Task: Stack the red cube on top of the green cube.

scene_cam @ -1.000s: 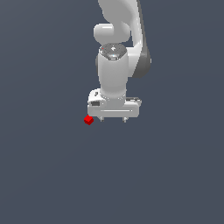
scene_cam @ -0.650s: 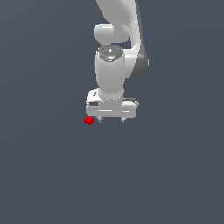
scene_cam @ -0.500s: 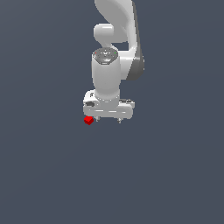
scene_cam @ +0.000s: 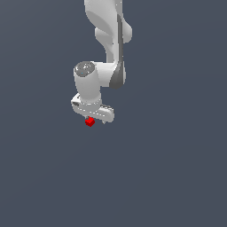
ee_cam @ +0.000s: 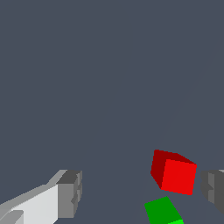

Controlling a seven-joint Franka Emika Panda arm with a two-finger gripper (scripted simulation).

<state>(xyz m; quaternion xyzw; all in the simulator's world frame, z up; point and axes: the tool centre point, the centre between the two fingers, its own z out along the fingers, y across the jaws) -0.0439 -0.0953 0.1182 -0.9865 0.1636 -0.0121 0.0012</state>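
Red cube (ee_cam: 176, 174) between our gripper's (ee_cam: 142, 192) spread fingers (ee_cam: 69, 194), nearer one pad, untouched, green cube (ee_cam: 162, 211) just beside it, bare grey floor (scene_cam: 168, 168) open all around us.

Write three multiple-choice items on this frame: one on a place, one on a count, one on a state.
1. In the wrist view, where is the red cube?
A. Between the fingers, nearer one of them
B. Outside both fingers
C. On top of the green cube

2. How many cubes does the wrist view show?
A. One
B. Two
C. Three

3. How is the gripper?
A. Shut on the red cube
B. Shut on nothing
C. Open

Key: 1 A, the red cube sits in the gap, close to one finger but apart from it. 2 B, the red one and the green cube. 3 C, the fingers stand wide apart, touching neither cube.
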